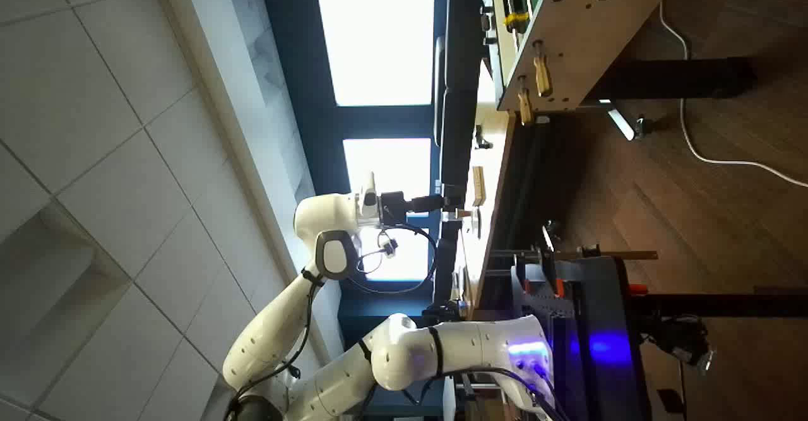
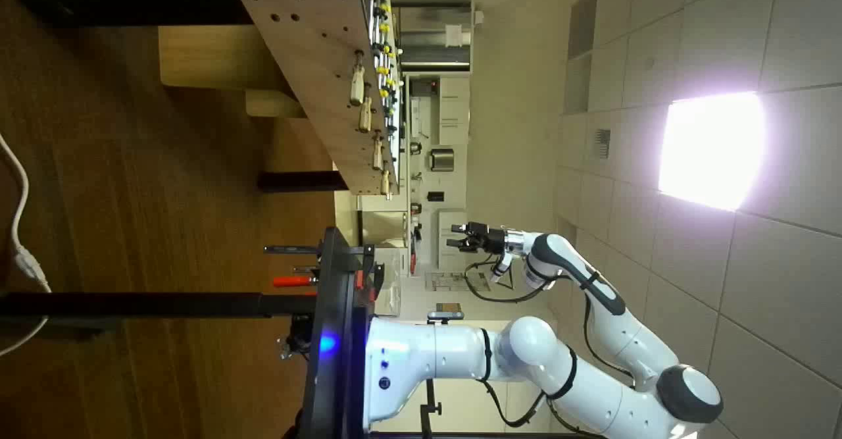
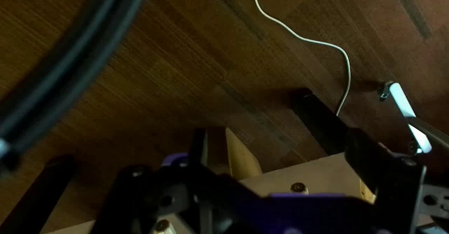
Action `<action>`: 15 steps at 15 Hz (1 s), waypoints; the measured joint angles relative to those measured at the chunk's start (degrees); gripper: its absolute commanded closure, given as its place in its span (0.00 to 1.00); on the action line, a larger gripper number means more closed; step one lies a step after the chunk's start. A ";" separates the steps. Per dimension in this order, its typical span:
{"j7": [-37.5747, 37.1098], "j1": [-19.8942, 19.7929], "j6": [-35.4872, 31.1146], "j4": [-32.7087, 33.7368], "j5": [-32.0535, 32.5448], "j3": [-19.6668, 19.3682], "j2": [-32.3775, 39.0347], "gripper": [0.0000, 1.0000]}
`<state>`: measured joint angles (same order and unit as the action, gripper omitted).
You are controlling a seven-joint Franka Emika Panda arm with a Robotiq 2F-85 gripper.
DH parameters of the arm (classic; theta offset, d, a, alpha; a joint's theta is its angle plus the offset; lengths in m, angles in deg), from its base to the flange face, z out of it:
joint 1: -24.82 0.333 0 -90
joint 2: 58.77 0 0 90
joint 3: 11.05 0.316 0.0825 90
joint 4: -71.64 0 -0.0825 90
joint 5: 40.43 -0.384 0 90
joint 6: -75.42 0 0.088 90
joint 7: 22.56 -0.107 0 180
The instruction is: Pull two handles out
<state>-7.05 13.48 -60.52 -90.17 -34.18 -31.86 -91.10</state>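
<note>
Both exterior views lie on their side. The handles are slim pale-wood grips on the side panel of a foosball table. In an exterior view the two nearest the panel's end are one handle (image 1: 525,105) and another handle (image 1: 543,75). An exterior view shows several in a row, including a handle (image 2: 365,113) and the end handle (image 2: 386,182). In the wrist view a handle's dark end (image 3: 299,188) shows between the fingers, farther off. My gripper (image 2: 452,235) is open and empty, pointing down, higher than the handles and apart from them. The wrist view shows its fingers (image 3: 277,135) wide apart.
The foosball table's light panel (image 2: 309,83) stands on dark legs (image 1: 669,79). A wooden stool-like piece (image 2: 210,57) is beneath it. Clamps (image 2: 296,281) are fixed to the robot's dark base table (image 2: 322,360). A white cable (image 3: 298,35) lies on the floor. A light wooden bench (image 1: 499,156) holds small items.
</note>
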 measured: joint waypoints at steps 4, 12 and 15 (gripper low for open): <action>0.00 0.03 -0.05 1.15 0.00 0.01 -0.65 0.00; 0.00 0.03 -0.05 1.14 0.00 0.01 -0.70 0.00; 0.00 0.03 -0.05 1.14 0.00 0.01 -0.70 0.00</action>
<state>-7.05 13.51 -60.57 -89.03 -34.18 -31.85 -91.80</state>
